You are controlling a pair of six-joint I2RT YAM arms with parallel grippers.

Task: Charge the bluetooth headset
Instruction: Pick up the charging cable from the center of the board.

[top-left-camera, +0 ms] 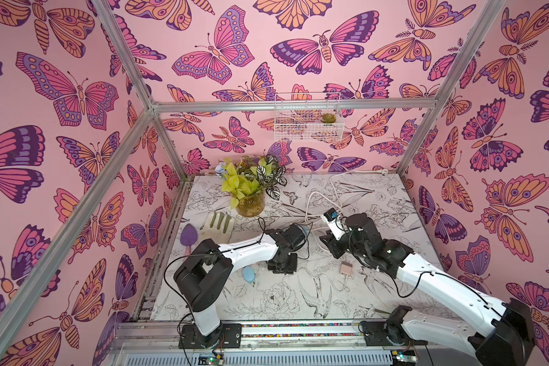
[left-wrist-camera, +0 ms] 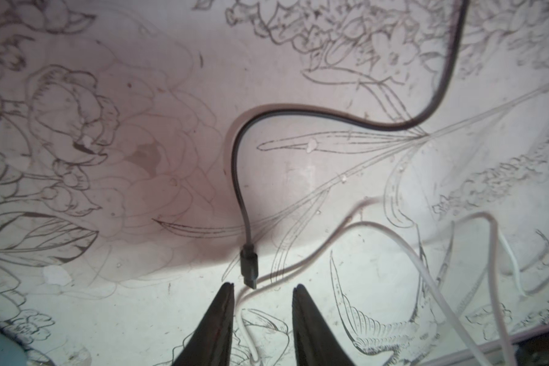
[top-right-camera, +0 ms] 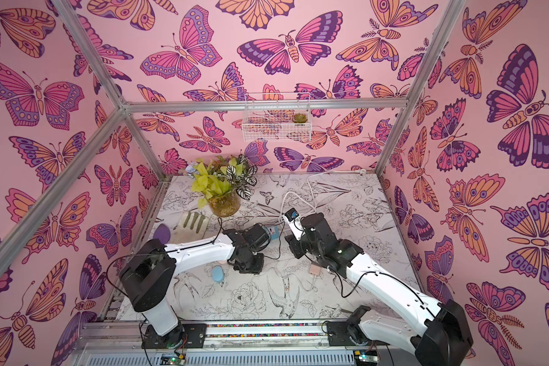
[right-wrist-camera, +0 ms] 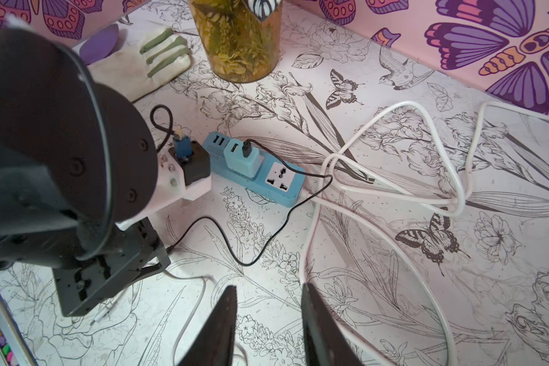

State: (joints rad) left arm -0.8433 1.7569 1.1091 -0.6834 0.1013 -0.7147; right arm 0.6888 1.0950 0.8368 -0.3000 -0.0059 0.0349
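The pale-blue oval pod (top-left-camera: pixel 248 274) that I take for the bluetooth headset lies on the counter (top-left-camera: pixel 298 304), lower left of centre in both top views, just beside the left arm (top-left-camera: pixel 251 250). It looks light, hard and smooth, likely to skid, so I would pinch it across its narrow sides. The black charging cable (left-wrist-camera: pixel 236 177) looks limp; its stiff moulded plug (left-wrist-camera: pixel 248 267) is the place to grip. The left end effector (left-wrist-camera: pixel 263 286) sits just short of that plug, jaws narrowly apart, empty. The right end effector (right-wrist-camera: pixel 270 286) hovers likewise parted and empty. The cable's far end sits in the blue charger (right-wrist-camera: pixel 240 160) on the power strip (right-wrist-camera: pixel 286 190).
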